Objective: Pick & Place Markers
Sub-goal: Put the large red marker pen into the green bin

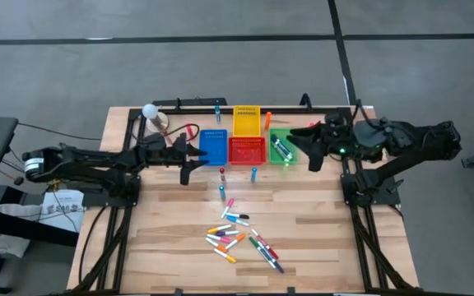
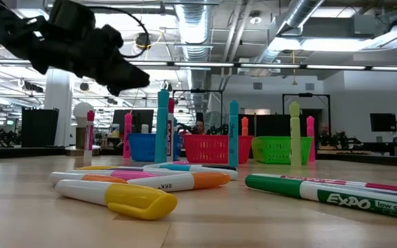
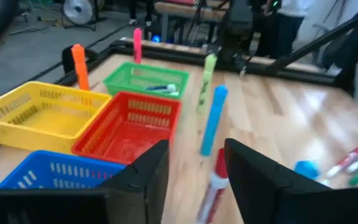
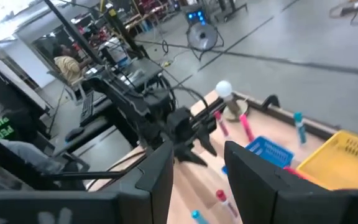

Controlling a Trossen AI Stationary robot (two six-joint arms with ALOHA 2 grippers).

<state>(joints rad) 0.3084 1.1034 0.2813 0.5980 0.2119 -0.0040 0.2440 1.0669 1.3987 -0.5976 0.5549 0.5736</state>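
Several markers (image 1: 239, 238) lie loose on the wood table near its front edge, close up in the low view (image 2: 150, 186). A few more stand upright before the bins: a red one (image 1: 222, 172) (image 3: 215, 180), a blue one (image 1: 253, 174) (image 3: 211, 121). A marker (image 3: 160, 89) lies in the green bin (image 1: 281, 148). My left gripper (image 1: 189, 160) (image 3: 196, 149) hangs open in front of the blue bin (image 1: 214, 146), the red marker standing ahead of its fingers and apart from them. My right gripper (image 1: 307, 144) (image 4: 197, 152) hovers open, high beside the green bin, holding nothing.
A red bin (image 1: 247, 150) and a yellow bin (image 1: 247, 121) sit between the blue and green ones at the table's far side. A white ball on a stand (image 1: 151, 113) is at the far left. Bare wood lies between bins and marker pile.
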